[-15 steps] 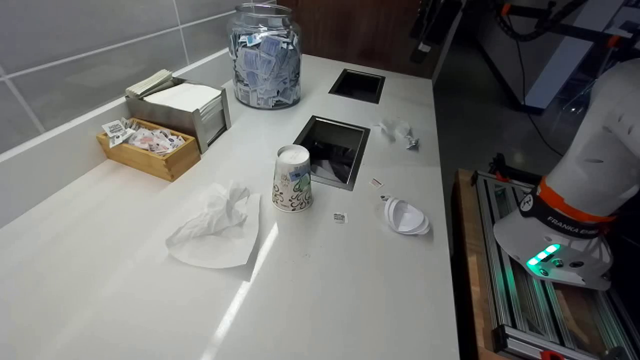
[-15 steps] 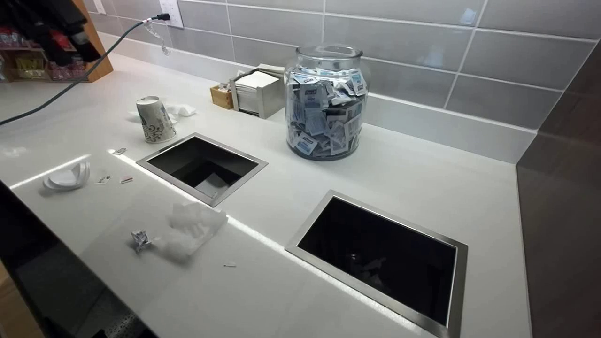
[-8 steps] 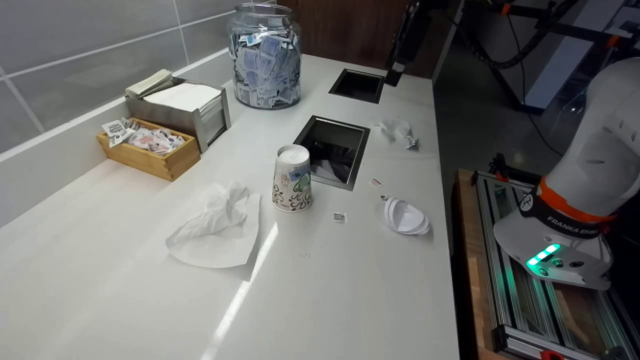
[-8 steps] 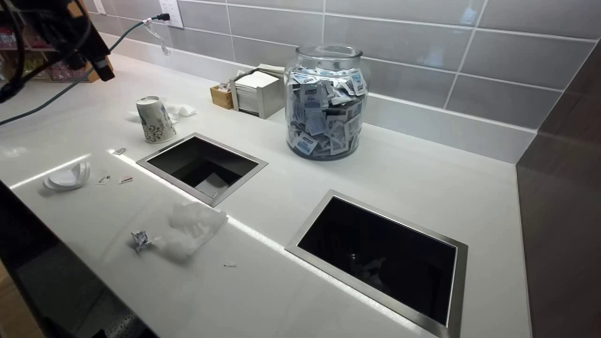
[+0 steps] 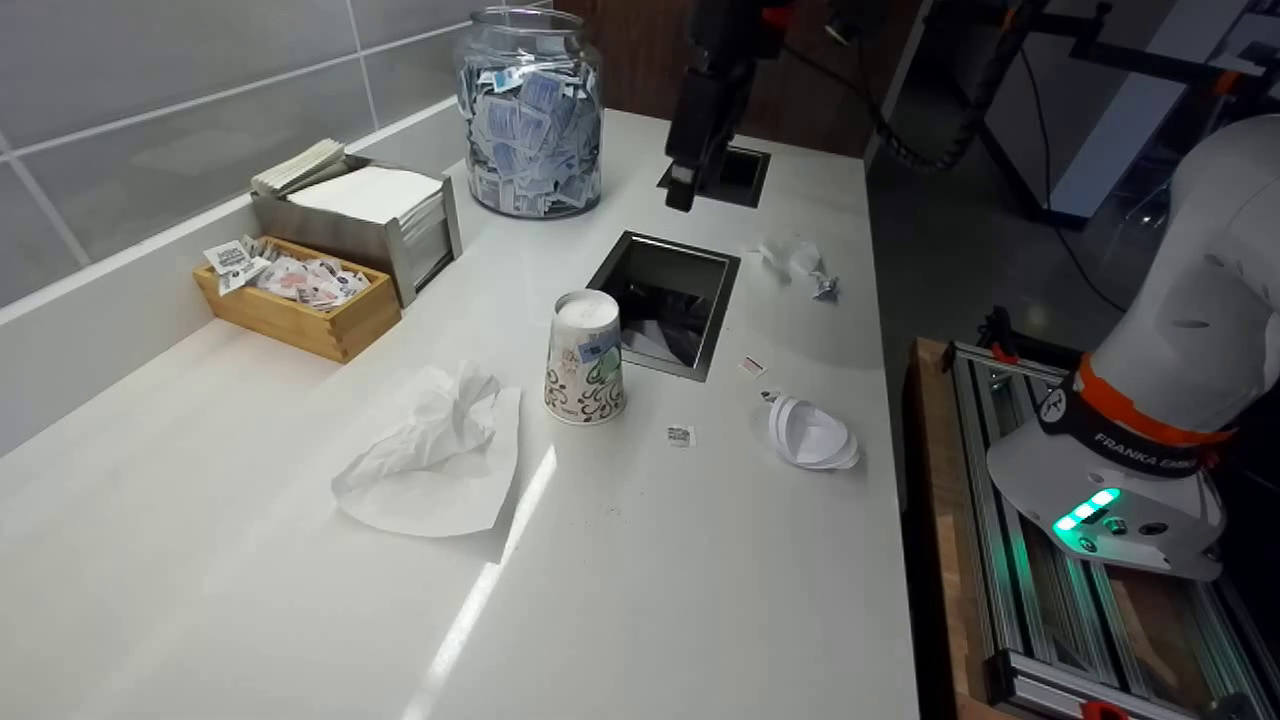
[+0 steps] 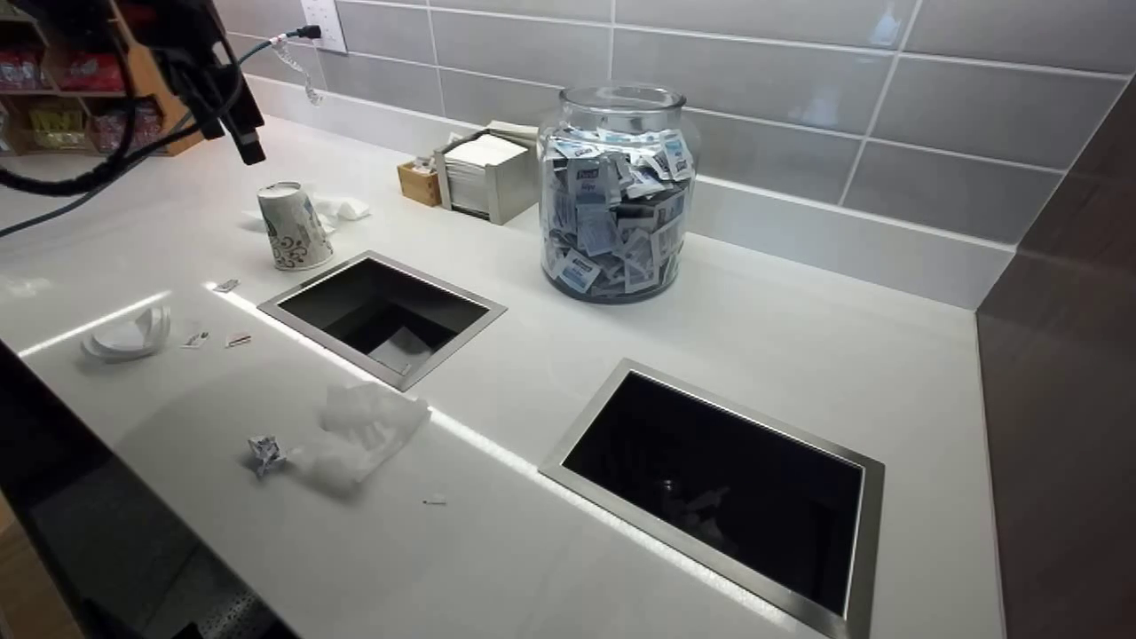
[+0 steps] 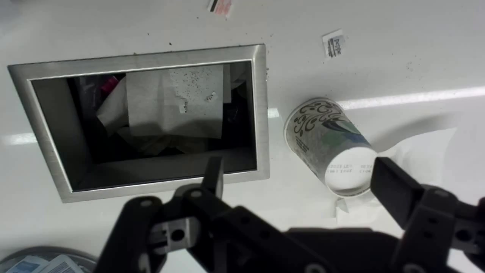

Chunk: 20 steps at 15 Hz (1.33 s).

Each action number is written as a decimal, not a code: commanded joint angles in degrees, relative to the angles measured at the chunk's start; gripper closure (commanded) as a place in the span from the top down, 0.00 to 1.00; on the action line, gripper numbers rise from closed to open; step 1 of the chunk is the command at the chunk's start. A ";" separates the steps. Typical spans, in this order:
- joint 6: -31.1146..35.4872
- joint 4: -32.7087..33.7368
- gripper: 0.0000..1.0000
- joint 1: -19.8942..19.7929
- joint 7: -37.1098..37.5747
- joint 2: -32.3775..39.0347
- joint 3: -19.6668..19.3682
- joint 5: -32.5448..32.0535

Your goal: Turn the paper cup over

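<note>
Note the gripper (image 7: pixel 299 172) low in the wrist view, with jaws wide and empty. Find the cup (image 7: pixel 330 147) right of centre, mouth down and ungrasped: seemingly not yet turned, presumably to be gripped, flipped, stood mouth up.

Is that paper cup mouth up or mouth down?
Mouth down. The paper cup shows its closed base on top in the wrist view; its wider end rests on the counter in both exterior views.
</note>
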 commanded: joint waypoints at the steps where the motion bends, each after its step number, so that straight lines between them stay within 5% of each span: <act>1: 2.65 3.60 1.00 -0.45 8.53 7.01 4.49 -2.62; 4: 4.35 4.28 1.00 -0.21 14.19 10.62 6.74 -5.27; 20: 2.34 8.04 1.00 0.58 11.86 14.76 5.87 0.13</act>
